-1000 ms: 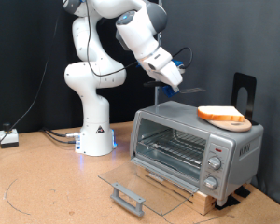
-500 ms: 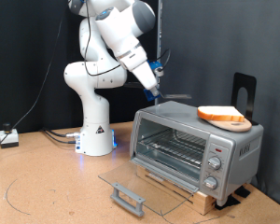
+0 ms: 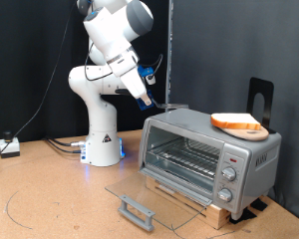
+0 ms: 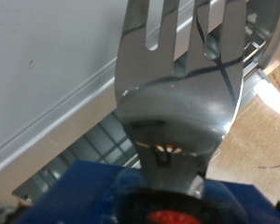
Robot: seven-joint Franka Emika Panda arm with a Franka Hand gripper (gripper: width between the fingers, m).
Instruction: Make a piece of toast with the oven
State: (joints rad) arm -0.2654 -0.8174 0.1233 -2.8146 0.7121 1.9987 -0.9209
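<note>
The piece of toast (image 3: 239, 123) lies on top of the silver oven (image 3: 211, 157), at the roof's right end in the exterior view. The oven's glass door (image 3: 140, 196) hangs fully open and flat, and the wire rack (image 3: 182, 159) inside is bare. My gripper (image 3: 147, 88) hovers above and to the exterior view's left of the oven. It is shut on a small blue block (image 4: 168, 191) that carries a metal fork (image 4: 182, 84). The fork's thin blade (image 3: 173, 105) points toward the oven's top left corner, apart from the toast.
The oven stands on a light wooden base (image 3: 189, 204) on a brown tabletop. A black stand (image 3: 259, 100) rises behind the oven's right end. The robot's white base (image 3: 102, 139) and cables (image 3: 50, 144) sit at the back left.
The arm has swung to the exterior view's left and slightly down, carrying the fork away from the toast. The toast and the oven have not moved.
</note>
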